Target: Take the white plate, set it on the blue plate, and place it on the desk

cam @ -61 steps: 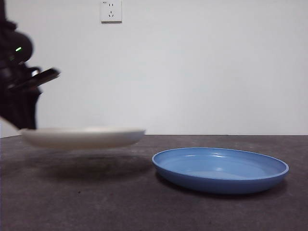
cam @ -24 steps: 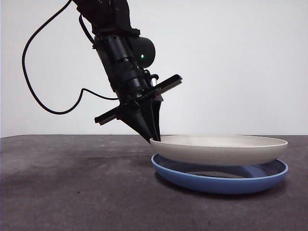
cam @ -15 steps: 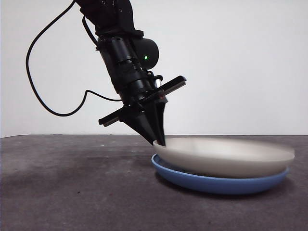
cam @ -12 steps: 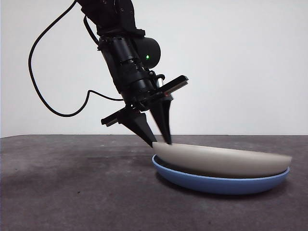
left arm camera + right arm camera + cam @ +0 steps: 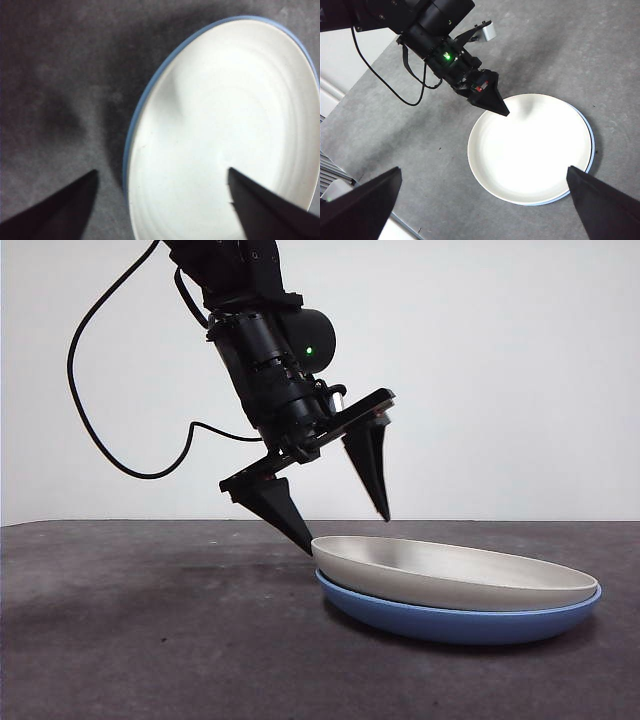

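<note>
The white plate (image 5: 450, 570) lies nested on the blue plate (image 5: 452, 626), slightly tilted, on the dark desk (image 5: 150, 640). My left gripper (image 5: 345, 532) is open astride the white plate's left rim, one jaw just outside it and the other above its inside, holding nothing. The left wrist view shows the white plate (image 5: 235, 115) with the blue plate's rim (image 5: 127, 160) peeking out, between the spread jaws of the left gripper (image 5: 162, 171). My right gripper (image 5: 484, 170) hangs open high above the white plate (image 5: 530, 150), and the left gripper (image 5: 492, 102) shows below it.
A black cable (image 5: 110, 455) loops from the left arm over the desk's left part. A white wall stands behind. In the right wrist view the desk (image 5: 570, 50) ends at an edge on the side where the left arm comes in.
The left gripper carried the white plate from the left over the blue plate, lowered it, then opened its jaws. The white plate has dropped onto the blue plate.
</note>
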You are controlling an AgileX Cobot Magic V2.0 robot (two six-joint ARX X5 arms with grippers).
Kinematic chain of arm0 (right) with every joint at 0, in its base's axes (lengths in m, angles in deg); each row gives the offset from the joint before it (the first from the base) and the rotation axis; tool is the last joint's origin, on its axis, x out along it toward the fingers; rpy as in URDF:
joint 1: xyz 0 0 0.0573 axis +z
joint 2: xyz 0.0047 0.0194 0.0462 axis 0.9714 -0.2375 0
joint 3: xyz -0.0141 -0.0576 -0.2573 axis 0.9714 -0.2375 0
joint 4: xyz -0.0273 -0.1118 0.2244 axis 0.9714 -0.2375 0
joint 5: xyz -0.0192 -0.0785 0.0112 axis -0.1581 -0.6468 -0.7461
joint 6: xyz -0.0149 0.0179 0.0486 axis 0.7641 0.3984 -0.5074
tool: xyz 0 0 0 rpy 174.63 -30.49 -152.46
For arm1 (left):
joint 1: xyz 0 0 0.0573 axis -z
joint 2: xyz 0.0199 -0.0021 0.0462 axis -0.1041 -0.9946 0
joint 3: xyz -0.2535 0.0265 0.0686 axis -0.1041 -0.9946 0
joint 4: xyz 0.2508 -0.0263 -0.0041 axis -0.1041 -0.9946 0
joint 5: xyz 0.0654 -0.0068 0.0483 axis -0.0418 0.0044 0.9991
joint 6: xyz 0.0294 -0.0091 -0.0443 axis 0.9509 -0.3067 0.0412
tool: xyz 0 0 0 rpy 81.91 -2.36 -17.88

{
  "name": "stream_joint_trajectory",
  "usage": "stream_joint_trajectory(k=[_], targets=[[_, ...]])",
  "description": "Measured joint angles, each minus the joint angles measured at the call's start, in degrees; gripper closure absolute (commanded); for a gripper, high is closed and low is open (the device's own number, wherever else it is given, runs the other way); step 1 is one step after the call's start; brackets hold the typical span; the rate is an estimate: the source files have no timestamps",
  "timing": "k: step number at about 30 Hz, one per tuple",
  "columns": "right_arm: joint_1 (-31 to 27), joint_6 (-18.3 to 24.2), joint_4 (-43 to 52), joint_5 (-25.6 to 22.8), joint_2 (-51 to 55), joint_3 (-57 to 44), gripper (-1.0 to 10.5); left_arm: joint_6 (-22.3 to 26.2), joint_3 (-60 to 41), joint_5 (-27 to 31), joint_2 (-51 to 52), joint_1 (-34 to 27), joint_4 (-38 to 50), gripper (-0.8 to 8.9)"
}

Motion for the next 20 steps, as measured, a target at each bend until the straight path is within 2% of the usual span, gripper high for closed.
stream_joint_trajectory(k=[7, 14, 20], targets=[[0.02, 0.00, -0.17, 0.00, 0.00, 0.00, 3.4, 1.70, 5.03, 0.04, -0.02, -0.02, -4.90, 2.74], [0.00, -0.07, -0.22, 0.00, 0.00, 0.00, 3.4, 6.75, 14.05, 0.50, 0.11, -0.37, -15.91, 2.73], [0.00, -0.50, -0.24, 0.00, 0.00, 0.00, 3.4, 10.16, 15.19, 0.72, 5.55, -0.39, -20.57, 2.71]])
